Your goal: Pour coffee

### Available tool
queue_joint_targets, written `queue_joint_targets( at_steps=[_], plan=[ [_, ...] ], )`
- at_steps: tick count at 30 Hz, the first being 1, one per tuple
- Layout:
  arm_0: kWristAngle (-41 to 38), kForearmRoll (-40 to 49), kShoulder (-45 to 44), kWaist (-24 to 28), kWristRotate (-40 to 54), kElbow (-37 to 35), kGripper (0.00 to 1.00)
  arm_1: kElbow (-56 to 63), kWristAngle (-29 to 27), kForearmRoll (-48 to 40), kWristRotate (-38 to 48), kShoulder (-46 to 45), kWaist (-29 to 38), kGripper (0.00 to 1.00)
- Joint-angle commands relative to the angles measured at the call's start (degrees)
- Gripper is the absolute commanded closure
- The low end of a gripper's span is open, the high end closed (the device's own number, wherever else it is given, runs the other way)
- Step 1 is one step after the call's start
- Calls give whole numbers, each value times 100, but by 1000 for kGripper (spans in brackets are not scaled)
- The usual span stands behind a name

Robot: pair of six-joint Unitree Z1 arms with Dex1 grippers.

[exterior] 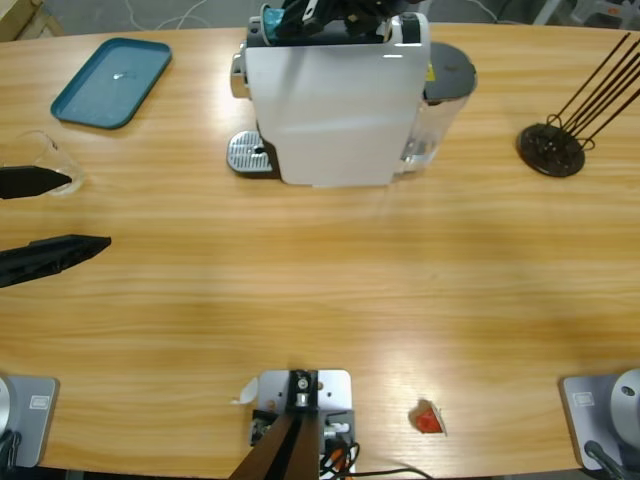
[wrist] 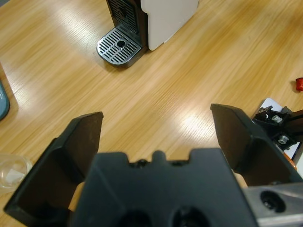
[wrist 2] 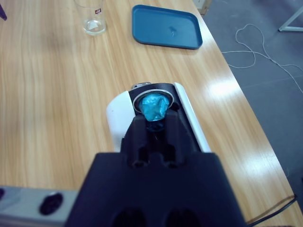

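Note:
A clear glass (wrist 2: 92, 16) stands empty on the table. In the high view this glass (exterior: 45, 160) is at the left edge. My left gripper (exterior: 88, 212) is open beside it, and the glass (wrist: 12, 170) lies outside the jaws. The left gripper (wrist: 156, 116) faces the drip tray (wrist: 120, 46) of the white coffee machine (exterior: 335, 100). My right gripper (wrist 2: 154, 120) is shut on a blue capsule (wrist 2: 154, 108) at the machine's top slot. The right gripper (exterior: 310, 15) hangs over the machine's top.
A teal tray (exterior: 110, 80) lies at the back left. A black wire rack (exterior: 550, 150) stands at the right. A small red capsule lies near the front edge. Bare wood (exterior: 330, 280) stretches in front of the machine.

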Motion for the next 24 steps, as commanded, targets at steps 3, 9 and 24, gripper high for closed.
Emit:
queue_joint_targets(
  at_steps=[3, 9, 24],
  plan=[
    [-72, 47, -134, 66, -58, 206, 9, 286, -392, 6, -38, 53, -72, 15],
    [-63, 10, -125, 66, -111, 234, 11, 163, -405, 5, 11, -412, 341, 192],
    [315, -2, -491, 75, -707, 213, 9, 1390, -1827, -48, 3407, -1688, 1424, 519]
  ],
)
